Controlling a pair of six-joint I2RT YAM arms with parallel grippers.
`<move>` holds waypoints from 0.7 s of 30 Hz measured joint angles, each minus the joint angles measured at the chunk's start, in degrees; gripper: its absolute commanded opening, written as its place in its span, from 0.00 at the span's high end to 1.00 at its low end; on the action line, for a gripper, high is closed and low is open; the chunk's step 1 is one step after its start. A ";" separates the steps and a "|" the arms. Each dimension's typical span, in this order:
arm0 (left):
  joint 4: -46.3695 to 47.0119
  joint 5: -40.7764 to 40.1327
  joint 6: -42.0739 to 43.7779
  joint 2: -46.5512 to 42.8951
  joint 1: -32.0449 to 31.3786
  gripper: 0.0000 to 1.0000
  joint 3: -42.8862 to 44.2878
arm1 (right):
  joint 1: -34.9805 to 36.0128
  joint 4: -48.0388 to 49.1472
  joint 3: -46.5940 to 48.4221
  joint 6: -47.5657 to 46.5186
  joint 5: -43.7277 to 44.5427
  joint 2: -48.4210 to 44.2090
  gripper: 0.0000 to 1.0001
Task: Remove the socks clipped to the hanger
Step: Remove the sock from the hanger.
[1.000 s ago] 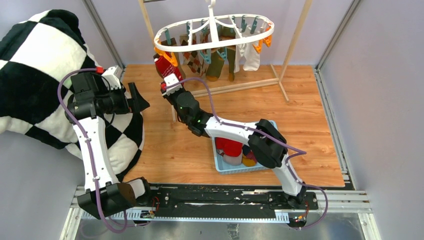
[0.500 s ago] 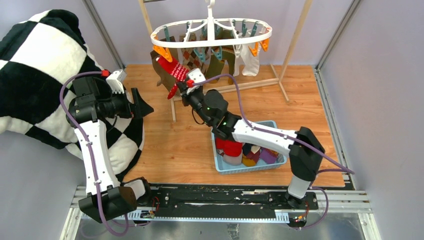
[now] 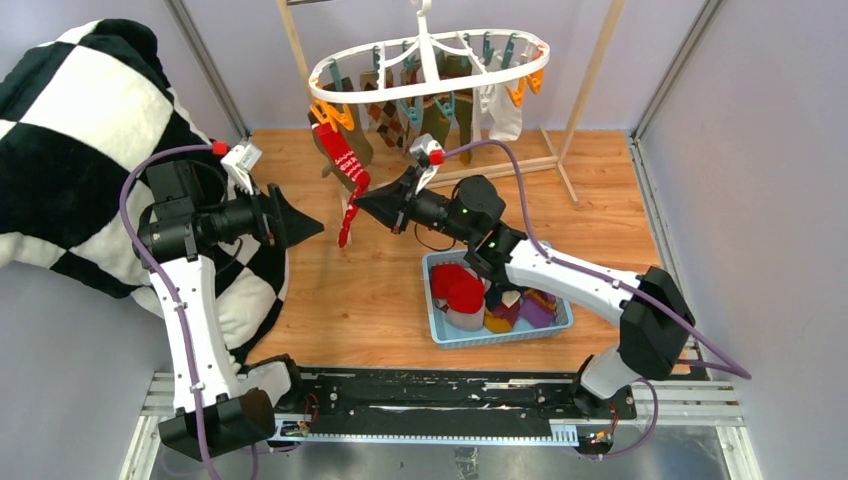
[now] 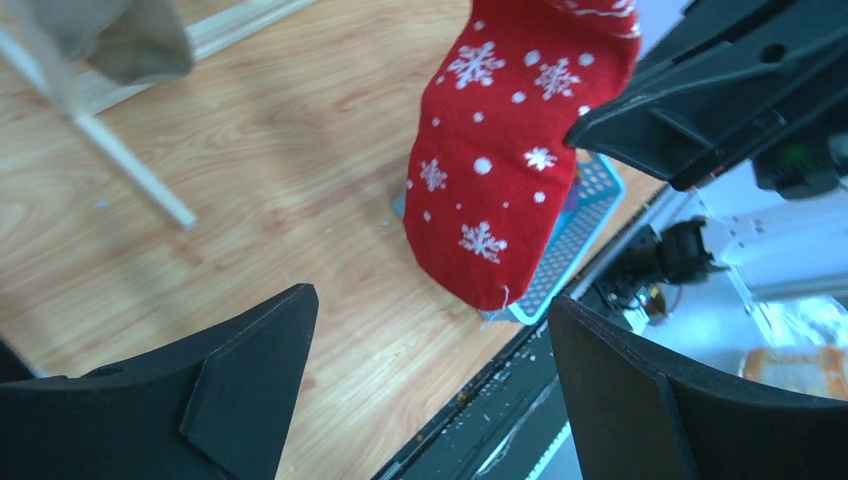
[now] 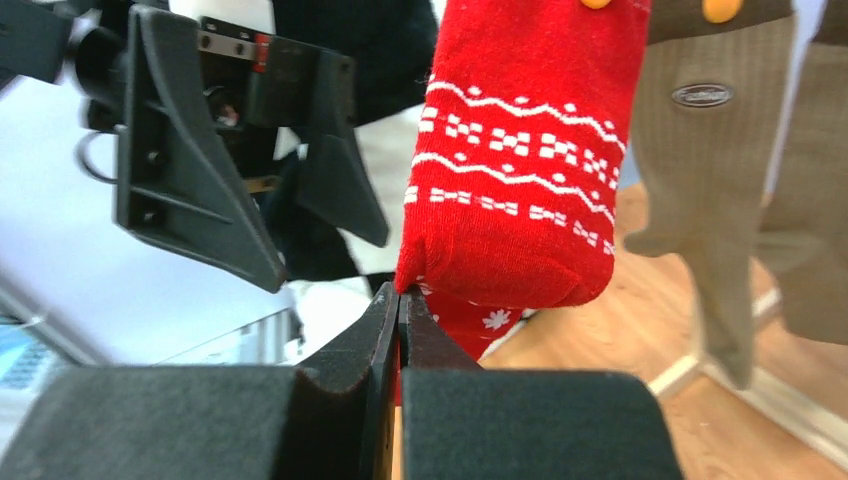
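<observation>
Wood-grain table. Near edge, right of centre: blue plastic basket. Far edge: foot rails of light wooden rack. Left edge: black-and-white checked blanket, draped over onto surface.

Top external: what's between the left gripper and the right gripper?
Only the red sock, clipped to the hanger: its toe hangs between them. Right gripper pinches its heel; open left gripper stands clear. Left wrist view confirms.
</observation>
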 measured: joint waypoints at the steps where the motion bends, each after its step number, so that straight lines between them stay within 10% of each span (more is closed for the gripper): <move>1: -0.07 0.94 0.00 -0.28 -0.87 0.09 0.00 | -0.48 0.68 -0.87 2.10 -2.14 -0.85 1.00; 21: -0.44 8.02 0.02 0.35 -22.18 0.04 0.13 | -3.17 8.44 -11.41 22.82 -16.92 -12.22 1.00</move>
